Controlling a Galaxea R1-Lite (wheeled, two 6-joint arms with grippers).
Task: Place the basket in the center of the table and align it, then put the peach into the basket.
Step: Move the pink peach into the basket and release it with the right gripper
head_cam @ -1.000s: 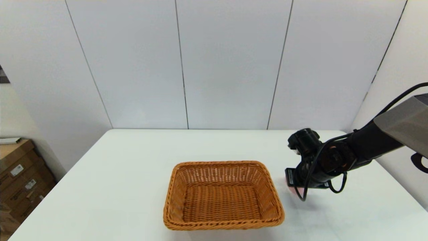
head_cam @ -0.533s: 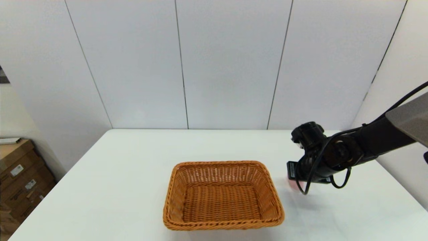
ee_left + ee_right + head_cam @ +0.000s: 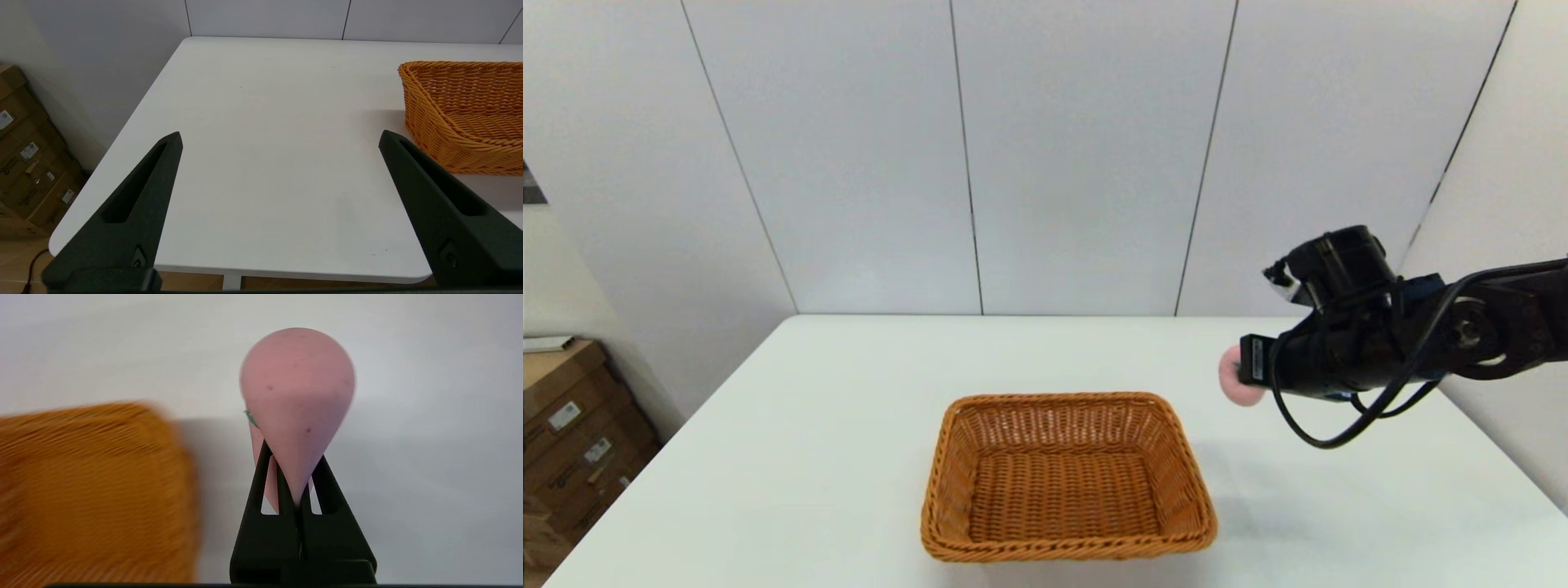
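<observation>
- The basket [image 3: 1068,476] sits on the table [image 3: 809,425], near its front edge and about midway across.
- The peach [image 3: 1235,377] hangs above the table, to the right of the basket and farther back, clamped in the right gripper [image 3: 1245,371].
- The left gripper [image 3: 280,141] is left of the basket, over the table's front left part.

orange-brown woven basket [image 3: 1068,478], pale-pink peach [image 3: 1235,384]
</observation>
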